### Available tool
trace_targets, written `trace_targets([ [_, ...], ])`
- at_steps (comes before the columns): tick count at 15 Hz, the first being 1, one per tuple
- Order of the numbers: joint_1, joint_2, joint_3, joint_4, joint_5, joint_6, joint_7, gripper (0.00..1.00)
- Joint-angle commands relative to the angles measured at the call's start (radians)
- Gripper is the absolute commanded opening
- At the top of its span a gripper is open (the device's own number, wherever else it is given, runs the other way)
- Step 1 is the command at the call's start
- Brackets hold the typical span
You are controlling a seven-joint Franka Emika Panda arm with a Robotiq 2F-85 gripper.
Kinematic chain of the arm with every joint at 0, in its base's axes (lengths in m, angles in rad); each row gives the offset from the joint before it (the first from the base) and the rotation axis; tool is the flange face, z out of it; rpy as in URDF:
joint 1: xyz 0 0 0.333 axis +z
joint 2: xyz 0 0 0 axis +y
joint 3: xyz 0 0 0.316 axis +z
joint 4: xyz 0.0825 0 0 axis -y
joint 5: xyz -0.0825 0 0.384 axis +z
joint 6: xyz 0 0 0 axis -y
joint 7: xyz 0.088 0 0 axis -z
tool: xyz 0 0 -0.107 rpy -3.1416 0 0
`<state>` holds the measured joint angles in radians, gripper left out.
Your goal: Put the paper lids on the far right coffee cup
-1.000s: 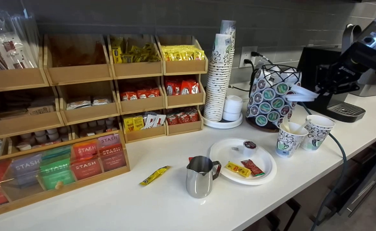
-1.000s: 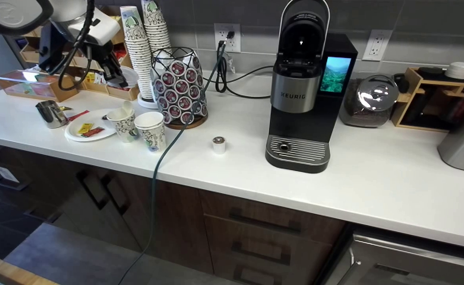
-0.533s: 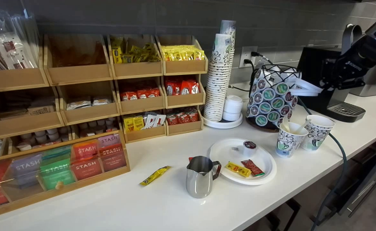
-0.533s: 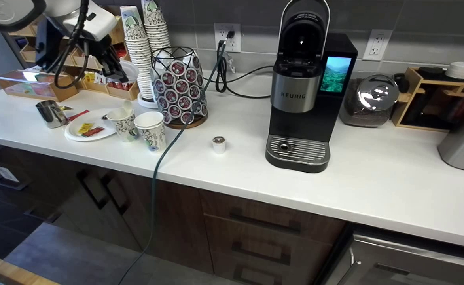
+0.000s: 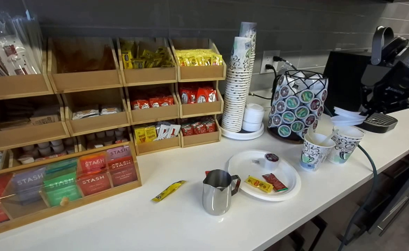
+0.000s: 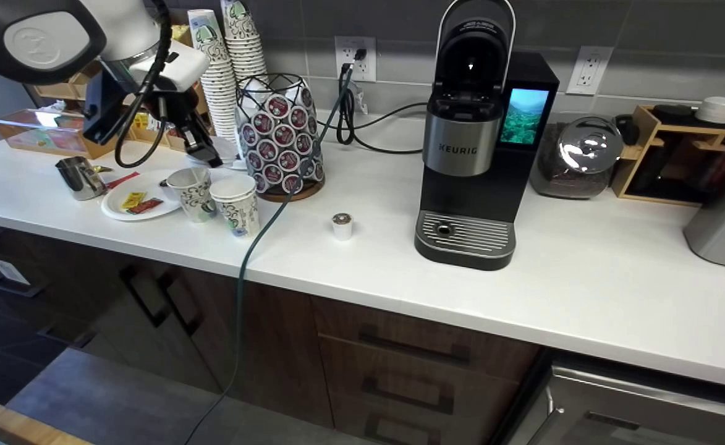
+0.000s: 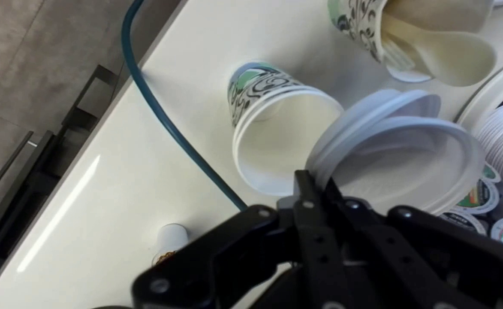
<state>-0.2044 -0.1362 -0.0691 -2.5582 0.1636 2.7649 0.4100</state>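
Note:
The paper lids are a few white round lids, splayed and tilted, gripped at one edge. My gripper is shut on that edge in the wrist view; it shows dark in both exterior views. The far right coffee cup stands upright with an open mouth, with a second rim nested in it. It also shows in an exterior view and in the wrist view. The lids hang above the cup's level, overlapping one side of its mouth in the wrist view.
A cup with utensils stands beside it. A pod rack and a tall cup stack stand behind. A white plate, a metal pitcher, a green cable and a coffee maker are nearby.
My gripper and the lids rise slightly at first, then come down and nearer the far right cup. The lids stay gripped. The cups have not moved.

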Motion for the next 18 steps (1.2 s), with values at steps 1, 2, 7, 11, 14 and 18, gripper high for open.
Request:
trace_targets([
  [1, 0.004, -0.007, -0.038, -0.002, 0.002, -0.012, -0.045, 0.01],
  [2, 0.001, -0.001, -0.040, -0.005, -0.019, 0.001, -0.049, 0.01],
  [7, -0.005, 0.048, -0.050, -0.009, -0.071, 0.083, -0.065, 0.01],
  [11, -0.006, 0.088, -0.053, -0.007, -0.094, 0.127, -0.058, 0.01],
  [14, 0.005, 0.109, -0.057, -0.006, -0.079, 0.134, -0.069, 0.06],
  [18, 0.017, 0.103, -0.058, 0.000, -0.048, 0.070, -0.099, 0.40],
])
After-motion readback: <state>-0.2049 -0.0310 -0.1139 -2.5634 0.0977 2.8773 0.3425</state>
